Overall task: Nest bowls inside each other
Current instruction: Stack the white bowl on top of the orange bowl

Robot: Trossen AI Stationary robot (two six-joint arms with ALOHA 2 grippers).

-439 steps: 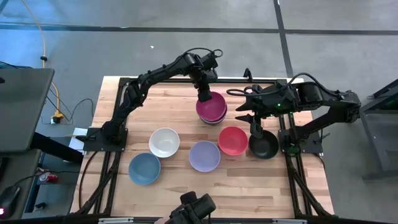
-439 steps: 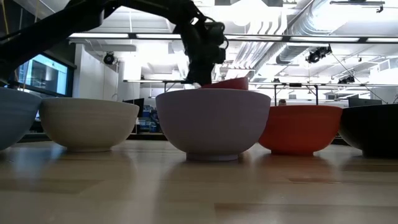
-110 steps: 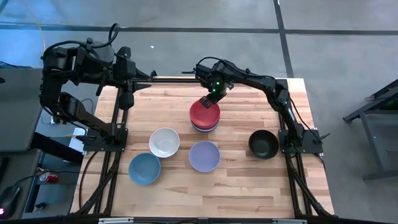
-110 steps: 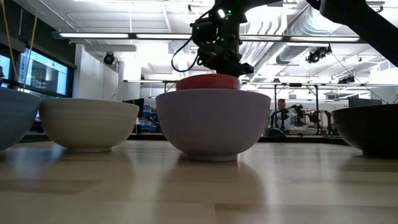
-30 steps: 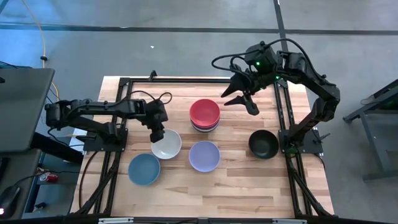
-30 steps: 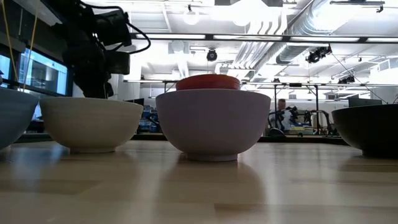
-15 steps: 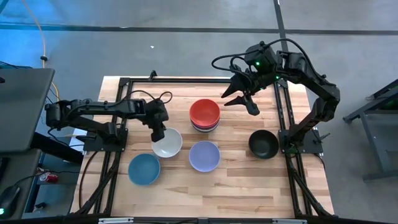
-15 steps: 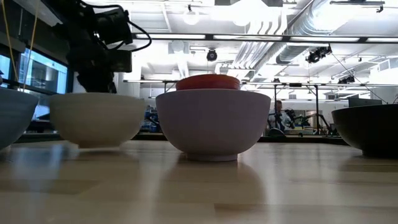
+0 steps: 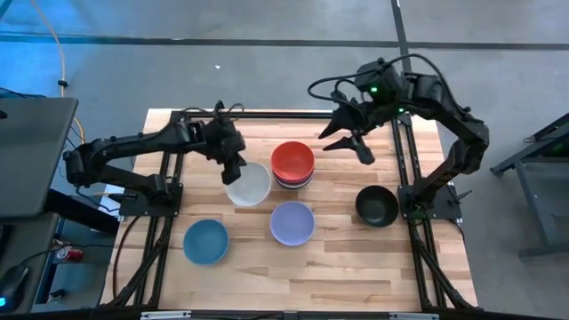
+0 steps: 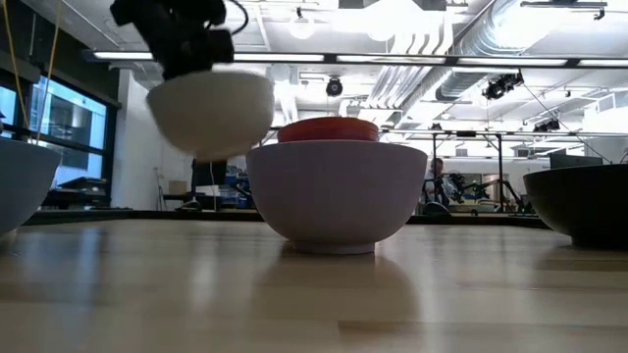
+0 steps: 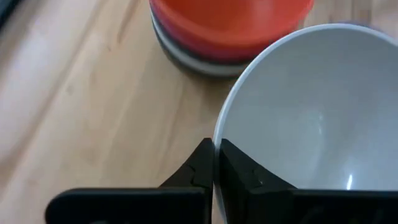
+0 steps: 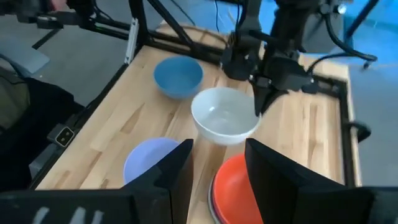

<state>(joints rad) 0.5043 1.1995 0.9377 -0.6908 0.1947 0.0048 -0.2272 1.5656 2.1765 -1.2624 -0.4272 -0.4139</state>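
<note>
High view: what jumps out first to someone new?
The left claw pinches the rim of a white bowl and holds it off the table, just left of the stack with the red bowl on top. The right claw hangs open to the stack's right. Blue, lavender and black bowls sit loose along the near side.

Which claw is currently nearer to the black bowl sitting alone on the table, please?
The right claw: it hangs open behind the black bowl. The left claw is across the table, pinching the white bowl by its rim.
</note>
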